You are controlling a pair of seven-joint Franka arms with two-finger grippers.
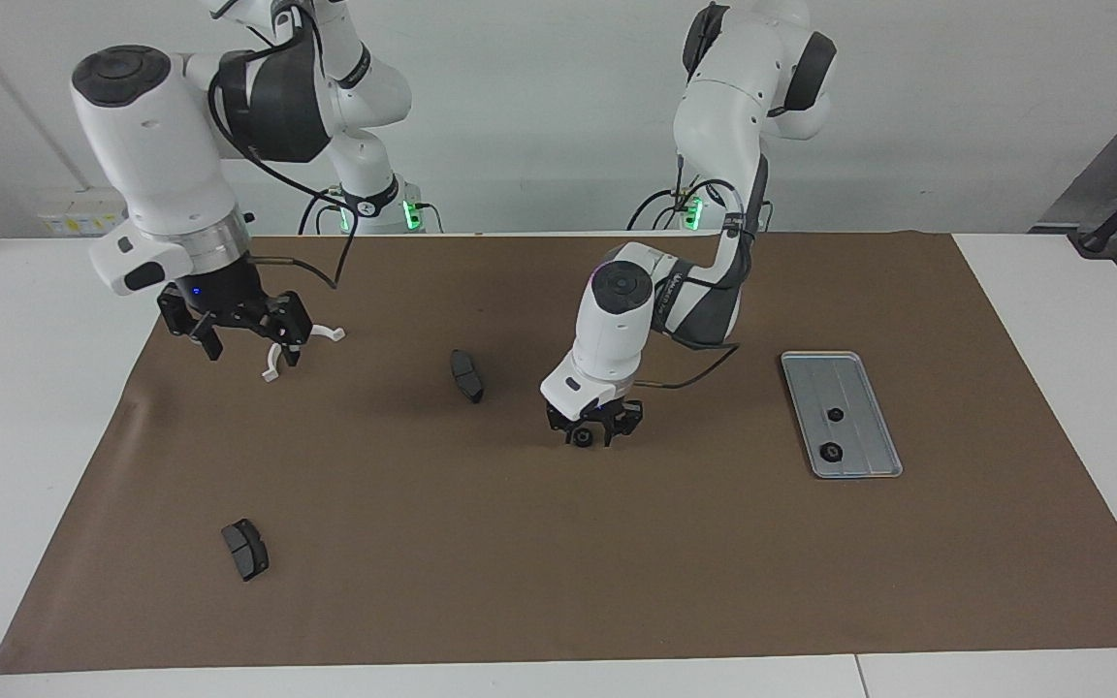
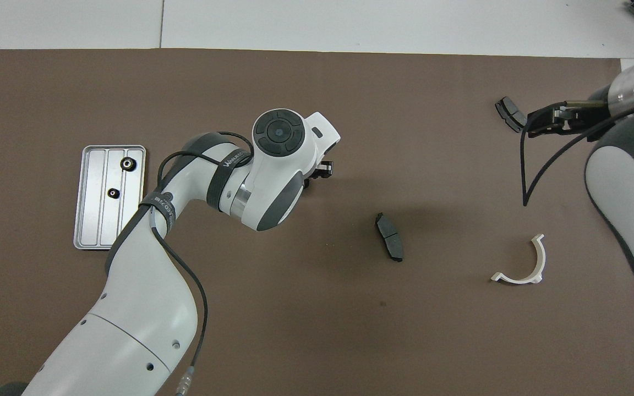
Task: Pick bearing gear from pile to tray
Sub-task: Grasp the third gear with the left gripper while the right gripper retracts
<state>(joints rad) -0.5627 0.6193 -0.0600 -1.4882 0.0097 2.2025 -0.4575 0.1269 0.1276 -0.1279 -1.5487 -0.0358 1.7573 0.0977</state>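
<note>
Bearing gear (image 1: 582, 437) is sitting between the left gripper's (image 1: 593, 434) half-closed fingers — right gripper (image 1: 246, 341) is hanging wide open above the mat (image 1: 558, 582).

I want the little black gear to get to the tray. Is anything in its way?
Nothing visible. The gear sits between the left gripper's fingers, and only bare brown mat lies between it and the tray.

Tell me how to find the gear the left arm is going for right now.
Start at the brown mat, mid-table. The left gripper is down there around a small black round gear. The other two black gears lie in the silver tray.
</note>
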